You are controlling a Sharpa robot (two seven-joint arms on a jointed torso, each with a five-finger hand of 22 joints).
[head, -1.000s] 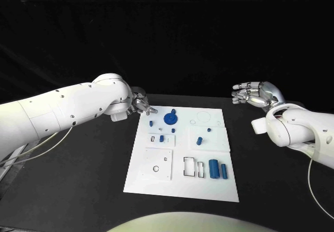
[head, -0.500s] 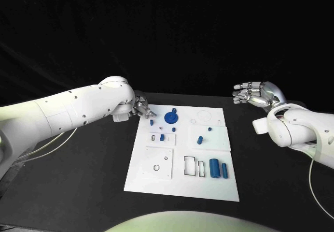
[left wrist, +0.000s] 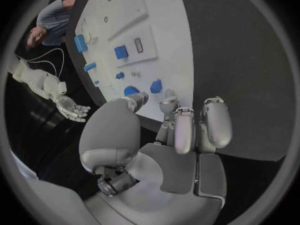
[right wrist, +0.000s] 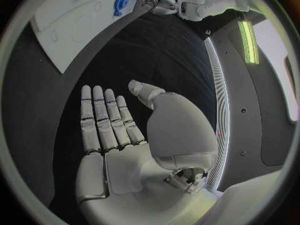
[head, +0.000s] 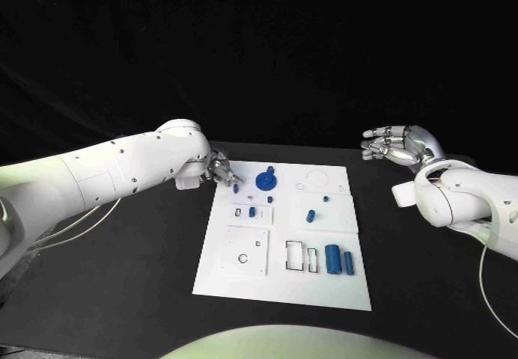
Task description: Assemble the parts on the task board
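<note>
The left hand [head: 221, 170] has crept a little along the far left corner of the task board [head: 248, 280], fingers loosely apart and empty, just short of the blue disc [head: 264, 180]. The right hand [head: 397, 146] stays wide, off the board: no pick by it seems imminent

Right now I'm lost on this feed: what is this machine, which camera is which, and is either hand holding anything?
It is a two-armed robot at a black table. One picture looks down from its head; the two round ones come from cameras at each wrist. The white task board carries small blue parts, such as a round one and two cylinders. The left robot hand hovers at the board's far left corner, holding nothing visible. The right robot hand hangs open off the board.
</note>
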